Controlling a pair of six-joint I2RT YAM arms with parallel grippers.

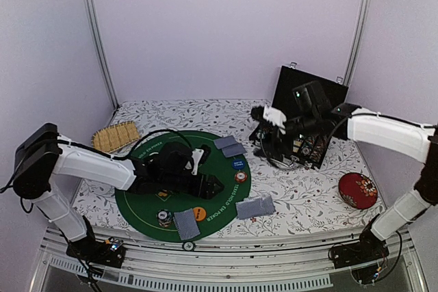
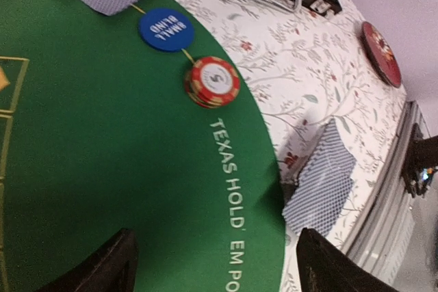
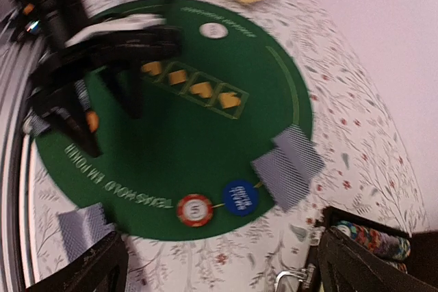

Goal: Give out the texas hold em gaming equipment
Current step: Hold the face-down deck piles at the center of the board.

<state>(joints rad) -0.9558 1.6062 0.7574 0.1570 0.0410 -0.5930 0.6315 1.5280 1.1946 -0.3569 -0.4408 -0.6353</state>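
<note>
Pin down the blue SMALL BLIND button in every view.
Top external: the blue button lies at the right edge of the green mat.
Left wrist: upper left of centre.
Right wrist: low, just right of centre.
Shared landmark: the red-and-white chip stack beside it in all three.

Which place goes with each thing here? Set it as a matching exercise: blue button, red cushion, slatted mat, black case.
1 blue button
2 red cushion
3 slatted mat
4 black case

A far left of the floral cloth
B on the green felt, right edge
C far right, lid up
D near right of the cloth

Pairs: 1-B, 2-D, 3-A, 4-C
</note>
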